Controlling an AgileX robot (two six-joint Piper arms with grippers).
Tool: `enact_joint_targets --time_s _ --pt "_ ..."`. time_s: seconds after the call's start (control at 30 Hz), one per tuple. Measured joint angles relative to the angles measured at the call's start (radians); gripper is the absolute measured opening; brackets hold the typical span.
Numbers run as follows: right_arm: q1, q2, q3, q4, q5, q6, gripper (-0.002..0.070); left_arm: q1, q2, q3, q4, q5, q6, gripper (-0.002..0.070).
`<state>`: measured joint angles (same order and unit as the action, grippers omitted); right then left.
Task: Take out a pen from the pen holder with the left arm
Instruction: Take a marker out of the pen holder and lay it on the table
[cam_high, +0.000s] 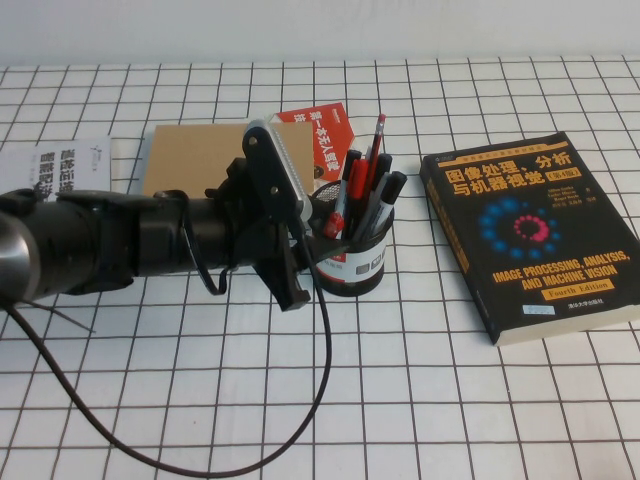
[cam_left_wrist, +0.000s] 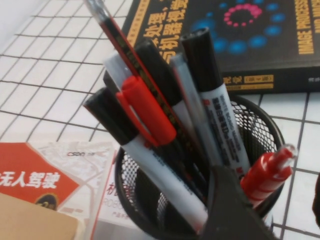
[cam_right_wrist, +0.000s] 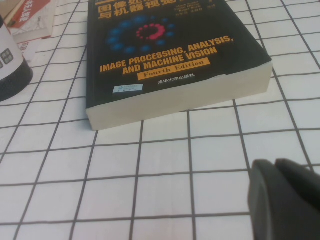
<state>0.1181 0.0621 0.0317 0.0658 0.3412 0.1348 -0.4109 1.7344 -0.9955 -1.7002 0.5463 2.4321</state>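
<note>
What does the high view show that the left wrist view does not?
Only the high view: the left arm, its left gripper at the pen holder, and the white booklet. Only the left wrist view: the holder's mesh inside, and a red striped pen between the open gripper's fingers. Both: the pens, black book, brown pad and red booklet. The right gripper shows in neither; it hangs over the table near the book.

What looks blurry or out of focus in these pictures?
Left wrist view: left tool at the pen holder, its near finger a blurry shape, pens clear. Right wrist view: right tool over the table is a soft blob, book crisp. High view: evenly sharp.
</note>
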Motion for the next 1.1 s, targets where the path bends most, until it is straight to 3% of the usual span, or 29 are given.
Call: enact_joint_targets --time_s 0.67,0.77,0.93,1.1 --pt "0.0 0.0 0.0 0.0 0.0 0.0 -0.002 0.0 0.049 -0.043 -0.002 0.018 -0.016 0.0315" --pt "0.0 0.0 0.0 0.0 0.0 0.0 -0.002 0.0 0.05 -0.043 -0.002 0.018 -0.021 0.0272" --pt "0.0 0.0 0.0 0.0 0.0 0.0 -0.002 0.0 0.05 -0.054 -0.002 0.018 -0.021 0.0118" --pt "0.0 0.0 0.0 0.0 0.0 0.0 -0.002 0.0 0.053 -0.073 -0.004 0.018 -0.025 0.0116"
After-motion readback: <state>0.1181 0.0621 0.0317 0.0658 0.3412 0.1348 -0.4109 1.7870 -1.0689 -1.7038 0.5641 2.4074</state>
